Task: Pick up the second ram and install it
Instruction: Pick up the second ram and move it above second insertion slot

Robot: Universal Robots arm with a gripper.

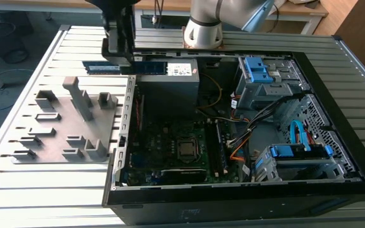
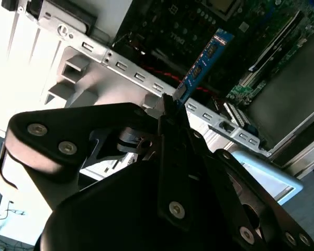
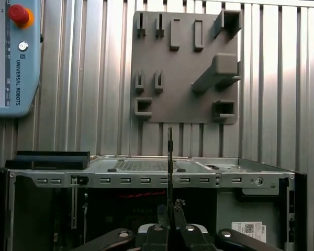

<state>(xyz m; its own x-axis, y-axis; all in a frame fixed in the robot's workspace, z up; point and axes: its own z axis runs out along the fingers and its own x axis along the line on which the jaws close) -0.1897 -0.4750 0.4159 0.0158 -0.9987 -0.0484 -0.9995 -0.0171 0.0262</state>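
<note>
Your gripper (image 2: 170, 103) pinches the ram (image 2: 203, 61) near its middle, held over the case (image 3: 146, 180) wall.

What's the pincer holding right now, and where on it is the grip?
The second ram, clamped in the pincer near its middle; the rest juts out beyond the tips in both wrist views.

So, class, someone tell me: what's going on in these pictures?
A robot arm's gripper is shut on the second ram, a thin memory stick with a blue face. In the exterior view it hangs over the edge of the open computer case, near the grey holder tray. The stick is not yet seated on the motherboard.
</note>
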